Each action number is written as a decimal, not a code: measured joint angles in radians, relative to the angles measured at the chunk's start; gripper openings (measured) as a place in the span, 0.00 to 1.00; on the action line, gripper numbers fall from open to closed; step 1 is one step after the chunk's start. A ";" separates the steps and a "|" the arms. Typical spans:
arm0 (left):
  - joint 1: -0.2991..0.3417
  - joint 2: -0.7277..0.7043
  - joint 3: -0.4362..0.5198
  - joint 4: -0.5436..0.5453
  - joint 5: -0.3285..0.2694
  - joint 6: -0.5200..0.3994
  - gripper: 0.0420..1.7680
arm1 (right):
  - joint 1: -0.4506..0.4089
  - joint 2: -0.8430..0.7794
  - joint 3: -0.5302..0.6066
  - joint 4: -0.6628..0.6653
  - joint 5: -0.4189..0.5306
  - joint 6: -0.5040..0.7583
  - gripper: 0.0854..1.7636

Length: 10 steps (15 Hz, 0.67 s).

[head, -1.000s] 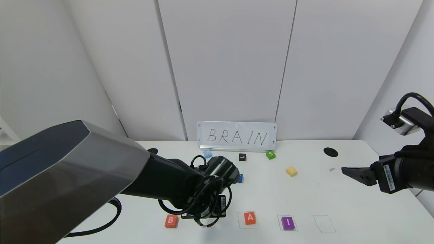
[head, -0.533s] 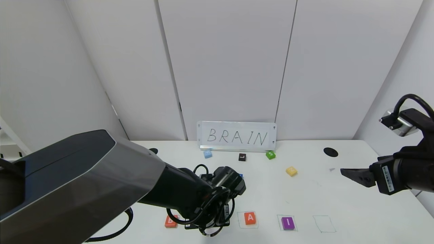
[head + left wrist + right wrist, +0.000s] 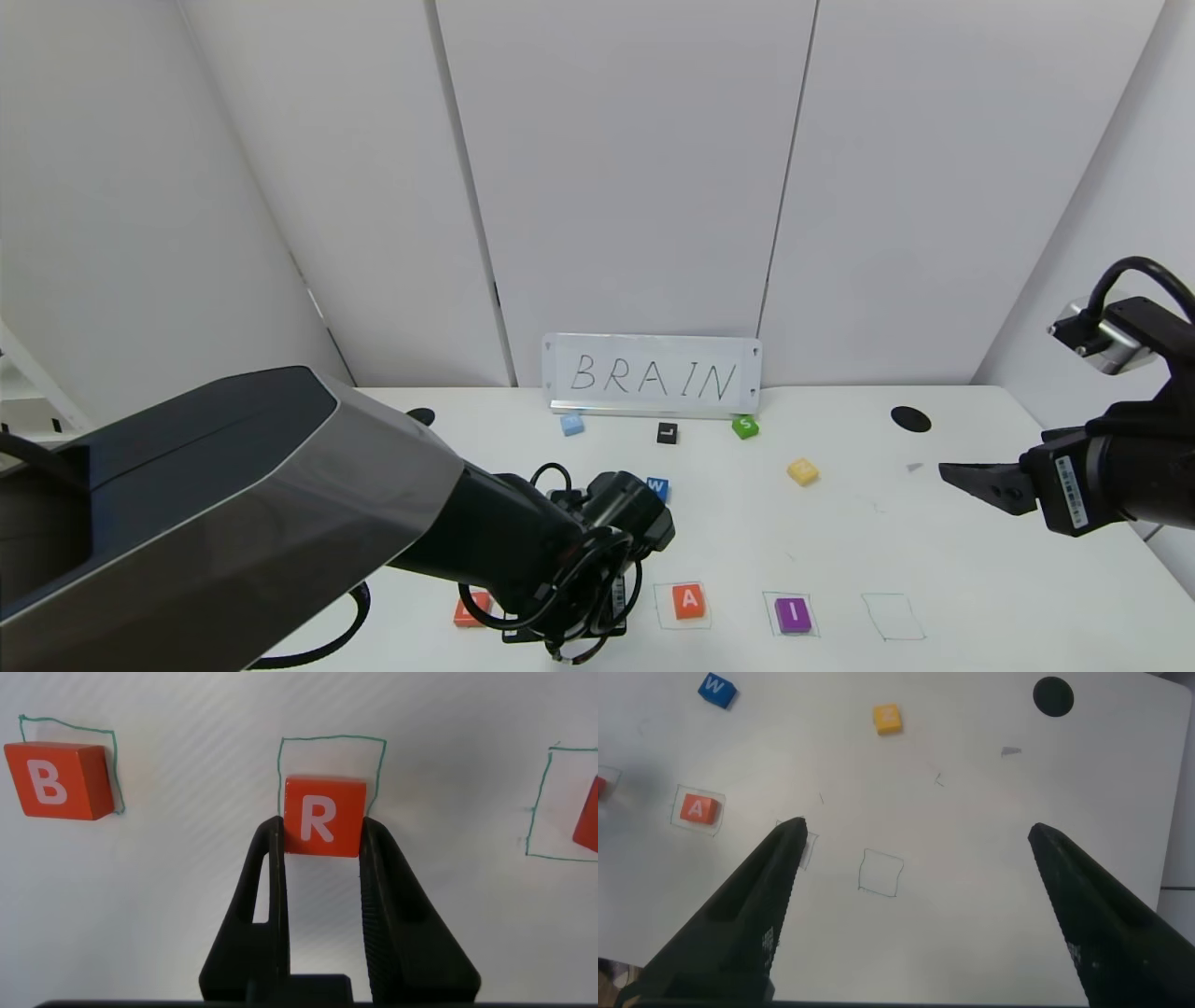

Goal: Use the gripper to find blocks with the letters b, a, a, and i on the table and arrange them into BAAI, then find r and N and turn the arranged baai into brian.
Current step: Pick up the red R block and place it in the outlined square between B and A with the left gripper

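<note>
In the left wrist view my left gripper (image 3: 322,831) is shut on the orange-red R block (image 3: 322,812), which sits low at the near edge of a pen-drawn square. The B block (image 3: 51,779) lies in the neighbouring square, and an orange-red block edge (image 3: 589,817) shows on the other side. In the head view the left wrist (image 3: 597,551) hides the R; B (image 3: 467,611) peeks out, then A (image 3: 689,600) and purple I (image 3: 794,614). A second A is not visible. The yellow N block (image 3: 802,471) lies farther back. My right gripper (image 3: 971,476) hovers open and empty at the right.
An empty drawn square (image 3: 893,617) lies right of I. A blue W block (image 3: 657,487), green S (image 3: 744,427), black L (image 3: 667,432) and a light blue block (image 3: 571,425) lie near the BRAIN sign (image 3: 652,375). A black hole (image 3: 910,419) is at back right.
My left arm has moved forward and a little right over the front row, uncovering the blue W block and covering part of B. The right arm has barely moved.
</note>
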 joint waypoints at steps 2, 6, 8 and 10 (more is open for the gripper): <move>0.000 0.000 0.004 0.000 0.000 0.000 0.26 | 0.000 0.000 0.000 0.000 0.000 0.000 0.97; 0.002 0.002 0.009 -0.047 -0.001 0.000 0.26 | 0.001 0.000 0.001 0.000 0.000 0.000 0.97; 0.002 0.004 0.022 -0.081 -0.003 0.003 0.26 | 0.002 0.000 0.001 0.000 0.000 0.000 0.97; 0.002 0.004 0.028 -0.083 -0.003 0.004 0.26 | 0.002 0.000 0.001 0.000 0.000 0.000 0.97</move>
